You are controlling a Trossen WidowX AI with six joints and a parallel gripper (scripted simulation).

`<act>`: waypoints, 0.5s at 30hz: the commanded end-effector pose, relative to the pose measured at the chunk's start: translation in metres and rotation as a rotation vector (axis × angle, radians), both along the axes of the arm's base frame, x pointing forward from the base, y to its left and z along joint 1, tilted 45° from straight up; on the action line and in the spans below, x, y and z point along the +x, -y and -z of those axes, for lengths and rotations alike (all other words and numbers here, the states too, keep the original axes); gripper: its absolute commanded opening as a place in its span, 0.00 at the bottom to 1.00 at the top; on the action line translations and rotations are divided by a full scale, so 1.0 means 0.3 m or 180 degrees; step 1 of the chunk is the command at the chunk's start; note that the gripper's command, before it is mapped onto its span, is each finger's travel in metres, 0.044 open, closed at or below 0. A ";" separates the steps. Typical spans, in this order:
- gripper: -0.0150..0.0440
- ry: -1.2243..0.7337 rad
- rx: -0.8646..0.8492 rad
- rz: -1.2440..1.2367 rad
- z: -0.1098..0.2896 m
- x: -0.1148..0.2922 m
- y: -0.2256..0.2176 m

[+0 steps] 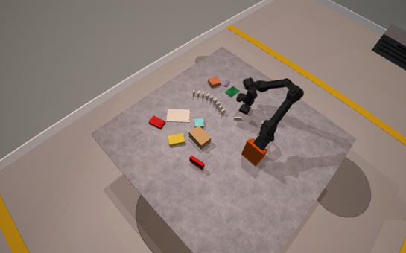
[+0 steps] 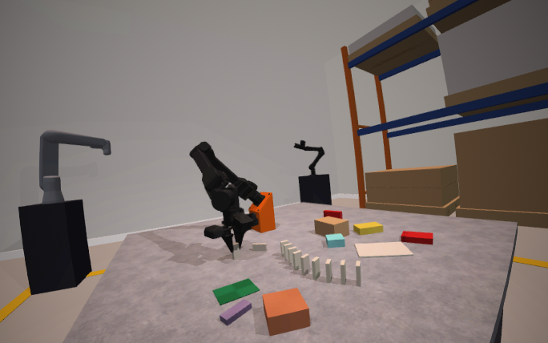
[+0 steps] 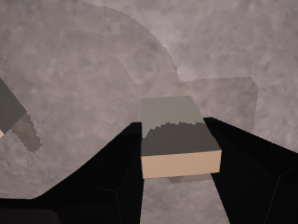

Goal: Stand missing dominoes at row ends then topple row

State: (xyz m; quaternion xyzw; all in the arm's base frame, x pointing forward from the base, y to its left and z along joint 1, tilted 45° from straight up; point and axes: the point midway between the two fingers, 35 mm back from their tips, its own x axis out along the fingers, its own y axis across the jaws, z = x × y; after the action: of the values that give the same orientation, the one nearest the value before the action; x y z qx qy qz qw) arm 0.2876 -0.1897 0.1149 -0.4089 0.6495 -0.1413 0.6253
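Observation:
A curved row of several cream dominoes (image 1: 208, 99) (image 2: 315, 264) stands on the grey table (image 1: 224, 205) (image 2: 424, 291). My gripper (image 1: 245, 110) (image 2: 235, 247) (image 3: 172, 129) points down at the table, off the near end of the row. It is shut on a cream domino (image 2: 235, 254) (image 3: 180, 144) that lies on the table surface. Another loose domino (image 1: 237, 118) (image 2: 259, 246) lies flat between the gripper and the row; its end shows at the left edge of the wrist view (image 3: 8, 111).
An orange block (image 2: 285, 310), a purple block (image 2: 235, 312) and a green sheet (image 2: 235, 290) lie near the row's far end. A cyan block (image 2: 335, 240), a tan box (image 2: 331, 225), a yellow block (image 2: 368, 227), red blocks (image 2: 417, 236) and a cream sheet (image 2: 383, 248) lie on the other side of the row.

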 end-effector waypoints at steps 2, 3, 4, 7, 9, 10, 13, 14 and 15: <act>0.44 -0.0011 0.0006 -0.0015 0.002 0.000 0.000; 0.44 -0.0011 0.0006 -0.0015 0.002 0.000 0.000; 0.44 -0.0011 0.0006 -0.0015 0.002 0.000 0.000; 0.44 -0.0010 0.0021 -0.0012 -0.020 0.005 -0.027; 0.44 -0.0010 0.0051 -0.0003 -0.086 0.011 -0.104; 0.44 -0.0010 0.0060 0.0001 -0.126 0.008 -0.147; 0.44 -0.0010 0.0048 0.0004 -0.248 -0.023 -0.265; 0.44 -0.0009 0.0040 0.0003 -0.274 -0.034 -0.287; 0.44 -0.0007 0.0030 0.0001 -0.299 -0.044 -0.307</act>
State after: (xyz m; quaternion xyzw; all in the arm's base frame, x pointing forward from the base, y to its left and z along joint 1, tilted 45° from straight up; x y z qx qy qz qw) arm 0.2872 -0.1336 0.1589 -0.4040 0.6572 -0.1270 0.6236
